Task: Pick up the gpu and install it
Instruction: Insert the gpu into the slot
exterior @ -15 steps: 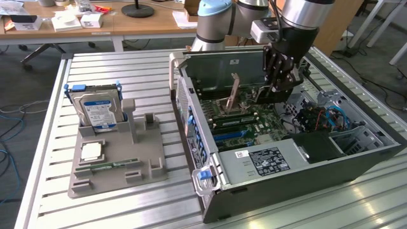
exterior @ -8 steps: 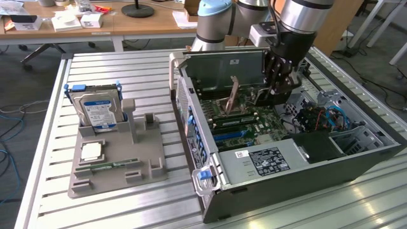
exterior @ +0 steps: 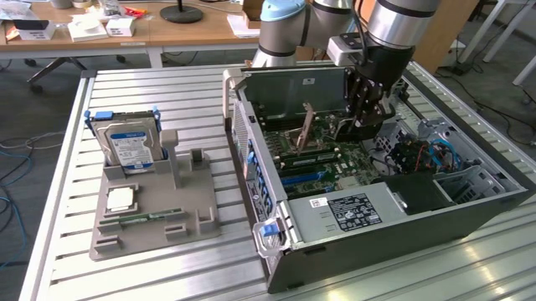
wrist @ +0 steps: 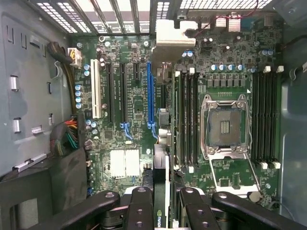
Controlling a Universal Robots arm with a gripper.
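At the exterior view's left, a gray holder [exterior: 155,216] lies on the slatted metal table [exterior: 75,125]. A hard drive [exterior: 127,145] with a blue-and-white label stands upright in the holder, and a slim green memory stick [exterior: 150,217] lies flat in it, nearer the camera. In the middle of the frame a computer case [exterior: 402,232] lies on its side with the cover off, and the green board [exterior: 335,163] shows inside. Toward the exterior view's right the arm comes down into the case, and the claw [exterior: 362,125] hangs low over the board.

In the wrist view, the claw's black fingers [wrist: 139,211] stand on either side of the gpu [wrist: 161,177], clamped on it. The card is seen edge-on. It runs from between the fingers out over the board to its metal bracket [wrist: 175,36], near the case's vented rear wall. It lies just beside the long blue slot [wrist: 150,96] and roughly parallel to it, between that slot and the black memory slots [wrist: 187,120]. The processor socket [wrist: 225,124] sits beyond those. I cannot tell whether the card's lower edge touches the board.
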